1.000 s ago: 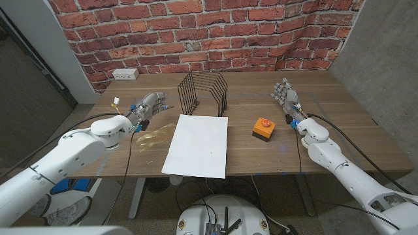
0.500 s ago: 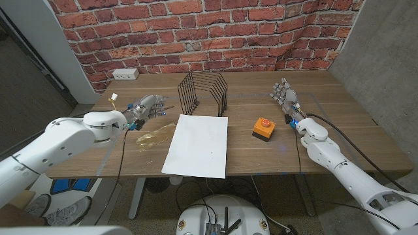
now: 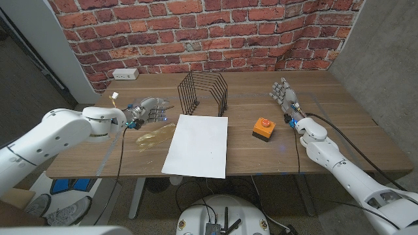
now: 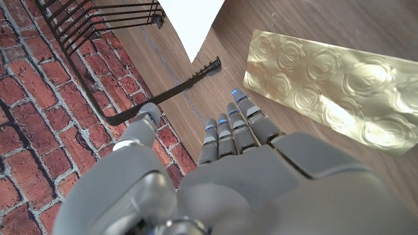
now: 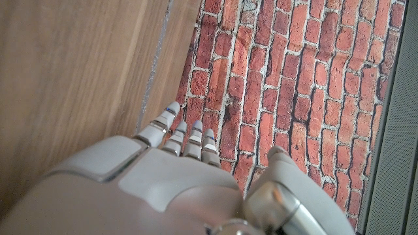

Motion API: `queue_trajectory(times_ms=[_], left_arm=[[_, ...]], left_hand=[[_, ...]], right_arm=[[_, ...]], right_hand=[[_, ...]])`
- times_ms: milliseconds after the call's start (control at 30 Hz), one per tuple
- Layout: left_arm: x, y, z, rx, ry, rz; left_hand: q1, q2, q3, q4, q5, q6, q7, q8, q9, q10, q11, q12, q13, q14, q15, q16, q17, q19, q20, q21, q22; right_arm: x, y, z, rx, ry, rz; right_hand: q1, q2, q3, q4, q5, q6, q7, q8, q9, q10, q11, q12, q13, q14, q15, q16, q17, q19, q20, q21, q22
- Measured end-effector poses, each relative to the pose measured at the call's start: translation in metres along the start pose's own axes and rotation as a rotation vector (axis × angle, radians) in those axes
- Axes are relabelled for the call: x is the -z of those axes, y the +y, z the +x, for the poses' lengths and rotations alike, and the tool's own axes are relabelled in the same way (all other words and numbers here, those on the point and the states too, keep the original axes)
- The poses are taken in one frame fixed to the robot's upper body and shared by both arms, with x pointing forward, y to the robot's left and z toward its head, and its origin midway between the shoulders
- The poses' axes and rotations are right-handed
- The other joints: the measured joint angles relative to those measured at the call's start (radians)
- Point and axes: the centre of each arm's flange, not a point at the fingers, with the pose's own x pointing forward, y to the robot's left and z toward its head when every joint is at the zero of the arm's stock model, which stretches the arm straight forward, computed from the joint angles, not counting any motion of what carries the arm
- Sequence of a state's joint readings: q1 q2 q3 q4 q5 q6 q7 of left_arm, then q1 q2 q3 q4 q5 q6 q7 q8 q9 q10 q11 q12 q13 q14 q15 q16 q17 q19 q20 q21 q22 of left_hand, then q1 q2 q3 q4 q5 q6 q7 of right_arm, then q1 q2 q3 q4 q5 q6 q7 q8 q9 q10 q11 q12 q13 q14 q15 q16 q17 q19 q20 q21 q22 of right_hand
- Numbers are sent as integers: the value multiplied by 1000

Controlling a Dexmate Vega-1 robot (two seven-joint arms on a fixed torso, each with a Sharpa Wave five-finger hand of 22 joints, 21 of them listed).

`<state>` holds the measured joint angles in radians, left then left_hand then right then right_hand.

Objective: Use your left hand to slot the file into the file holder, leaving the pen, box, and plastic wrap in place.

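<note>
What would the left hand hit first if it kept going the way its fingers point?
Probably the file holder: the left hand points at its wire base, with the file to one side. Depth is uncertain.

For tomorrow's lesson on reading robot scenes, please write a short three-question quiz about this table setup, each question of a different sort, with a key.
1. True or false: the white file already stands in the black wire file holder.
2. What lies nearest the left robot hand?
A. the orange box
B. the gold plastic wrap
C. the wall outlet
3. Fill in: the right robot hand holds ____.

Key: 1 false, the file lies flat on the table in front of the holder; 2 B; 3 nothing, its fingers are apart.
</note>
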<state>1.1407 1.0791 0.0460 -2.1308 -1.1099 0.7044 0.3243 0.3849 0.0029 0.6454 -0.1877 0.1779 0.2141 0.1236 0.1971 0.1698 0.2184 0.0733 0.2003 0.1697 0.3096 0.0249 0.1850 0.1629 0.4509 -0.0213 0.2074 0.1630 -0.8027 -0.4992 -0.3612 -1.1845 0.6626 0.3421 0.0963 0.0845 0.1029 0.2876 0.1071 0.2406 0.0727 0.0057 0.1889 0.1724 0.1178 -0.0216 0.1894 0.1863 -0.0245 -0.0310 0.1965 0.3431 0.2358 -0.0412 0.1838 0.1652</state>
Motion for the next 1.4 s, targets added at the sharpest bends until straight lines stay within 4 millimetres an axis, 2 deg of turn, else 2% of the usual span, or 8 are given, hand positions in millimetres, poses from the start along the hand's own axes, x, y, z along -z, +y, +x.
queue_trajectory(times_ms=[67, 233, 633, 900, 1200, 1400], left_arm=[[1, -1, 0, 8, 11, -9], [2, -3, -1, 28, 35, -32], [10, -11, 4, 96, 107, -109], [15, -14, 2, 119, 153, -145], [19, -14, -3, 124, 189, -184], [24, -14, -5, 130, 213, -214]], left_hand=[[5, 5, 0, 0, 0, 3, 3, 0, 0, 3, 3, 0, 0, 0, 0, 0, 0, 4, 4, 0, 0], [19, -9, -4, 4, 0, 15, 15, 0, 0, 20, 20, 0, 0, 11, 11, 0, 0, 21, 10, 0, 0], [63, -18, -13, 4, 4, 66, 20, 0, 0, 60, 60, 0, 5, 44, 45, 0, 0, 63, 44, 0, 0], [101, -30, -13, 4, 4, 94, 20, 0, 5, 86, 75, 0, 5, 92, 42, 4, 0, 102, 59, -1, 0], [172, -50, -20, -3, 11, 147, 25, 0, 5, 146, 80, 0, 5, 158, 33, 4, 0, 170, 58, -1, 0], [218, -73, -34, 4, 11, 191, 29, 0, 5, 197, 75, 0, 5, 211, 22, 8, 0, 220, 47, -1, 3]], right_arm=[[1, 0, 0, 1, 0, 1], [4, 0, 0, 5, 4, 3], [4, -3, 3, 8, -6, 2], [5, -4, 5, 9, -7, 3], [6, -6, 8, 7, -8, 6], [7, -5, 9, 6, -6, 8]], right_hand=[[0, 0, 3, -3, 0, 0, 0, 0, 0, 0, 0, 0, 0, 0, 0, 0, -2, 4, 4, 0, 0], [0, 0, 3, -3, 0, 0, 0, 0, 0, 0, 0, 0, 0, 4, -3, 0, -5, 5, 5, 0, 0], [0, 0, 7, 2, 0, 5, 5, 0, 0, 0, 0, 0, 0, 11, 1, 0, -7, 11, 0, 0, 0], [0, 0, 7, 2, 0, 5, 5, 0, 0, 0, 0, 0, 0, 11, 1, 0, -9, 11, 0, 0, 0], [0, 0, 7, 2, 0, 5, 5, 0, 0, 0, 0, 0, 0, 12, 1, 4, -9, 11, 0, 0, 0], [0, 0, 11, 6, 0, 5, 5, 0, 0, 0, 0, 0, 0, 15, 5, 4, -14, 11, 0, 0, 0]])
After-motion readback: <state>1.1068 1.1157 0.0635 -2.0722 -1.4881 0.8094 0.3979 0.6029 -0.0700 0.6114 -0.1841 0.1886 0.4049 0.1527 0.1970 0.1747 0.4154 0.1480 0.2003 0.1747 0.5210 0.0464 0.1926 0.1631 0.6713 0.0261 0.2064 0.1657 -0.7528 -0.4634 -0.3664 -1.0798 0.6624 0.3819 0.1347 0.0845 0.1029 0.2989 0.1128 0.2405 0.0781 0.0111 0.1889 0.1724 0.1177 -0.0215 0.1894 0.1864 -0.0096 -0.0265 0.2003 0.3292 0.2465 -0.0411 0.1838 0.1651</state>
